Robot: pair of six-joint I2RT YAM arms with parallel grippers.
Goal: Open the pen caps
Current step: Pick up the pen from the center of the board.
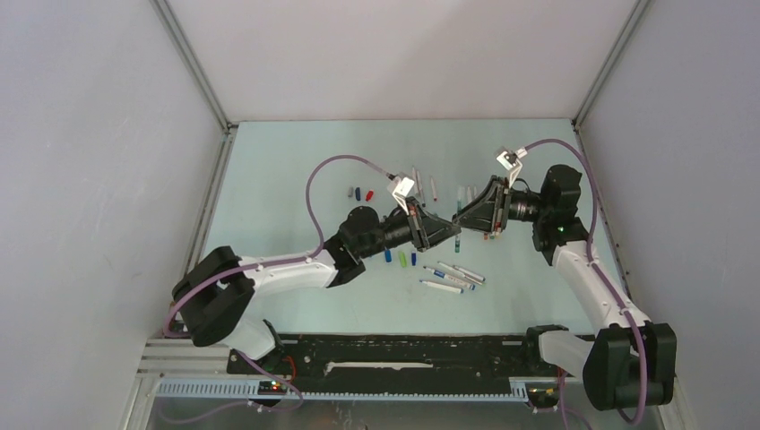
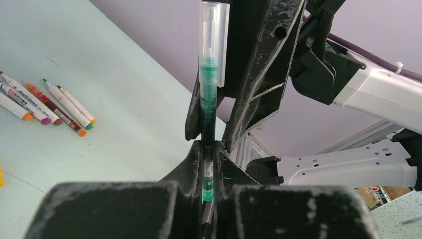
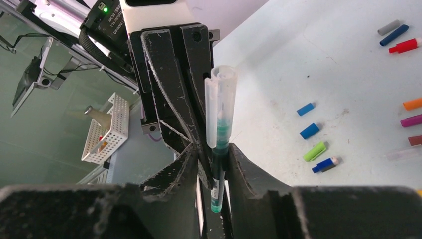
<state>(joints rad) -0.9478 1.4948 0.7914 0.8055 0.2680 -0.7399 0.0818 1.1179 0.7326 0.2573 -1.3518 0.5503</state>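
Note:
A green pen (image 2: 208, 107) with a clear cap (image 2: 214, 45) is held above the table between both grippers, which meet tip to tip. My left gripper (image 2: 208, 147) is shut on its barrel. My right gripper (image 3: 219, 149) is closing on the same barrel (image 3: 217, 174), and the clear cap (image 3: 221, 104) sticks out past both sets of fingers. In the top view the left gripper (image 1: 445, 231) and right gripper (image 1: 468, 219) touch at the table's middle. Loose caps lie on the table: blue (image 3: 309, 131), green (image 3: 315, 151), red (image 3: 404, 46), orange (image 3: 413, 103), purple (image 3: 411, 120).
Several uncapped pens (image 1: 453, 276) lie in front of the grippers and show in the top view. More pens (image 1: 421, 184) lie behind. A red cap (image 1: 368, 193) and a dark cap (image 1: 354, 192) lie at the left. A white basket (image 3: 107, 129) stands off the table.

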